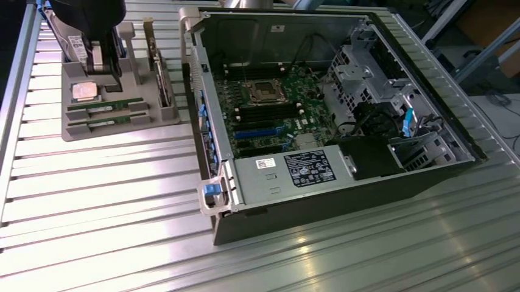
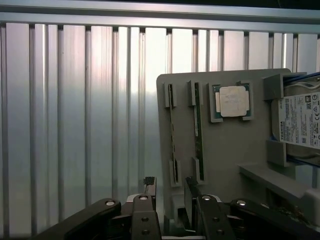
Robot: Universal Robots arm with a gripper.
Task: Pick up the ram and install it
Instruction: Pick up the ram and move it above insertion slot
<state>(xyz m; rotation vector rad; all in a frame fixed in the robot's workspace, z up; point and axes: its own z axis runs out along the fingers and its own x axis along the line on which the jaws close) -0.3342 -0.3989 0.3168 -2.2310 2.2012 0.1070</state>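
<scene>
Black end effector [image 2: 169, 182] is open. Its two fingers [image 2: 150, 192] stand apart and nothing is between them, so it holds nothing. It is close to one side of a grey tray [image 2: 225, 150].

Two green ram sticks sit in that tray, side by side, each in its own slot. The outer ram stick [image 2: 171, 135] is next to the tray's edge, and it lines up with the gap between the fingers. The inner ram stick [image 2: 198, 132] is just beside it. Neither one is touched.

Right beside the inner ram stick lies a square chip [image 2: 234, 101] with a silver top. Past the chip, at the end of the tray, is a hard drive [image 2: 300, 120] with a white label.

From the exterior view, the dark arm [image 1: 85, 15] is over the far end of the tray. A bigger card [image 1: 162, 79] stands on its edge along the tray's side.

On the exterior view's right of the tray is an open computer case [image 1: 325, 210]. Inside it you can see a green board [image 1: 268, 115]. Everything rests on a silver, ridged tabletop [image 1: 122, 213].
</scene>
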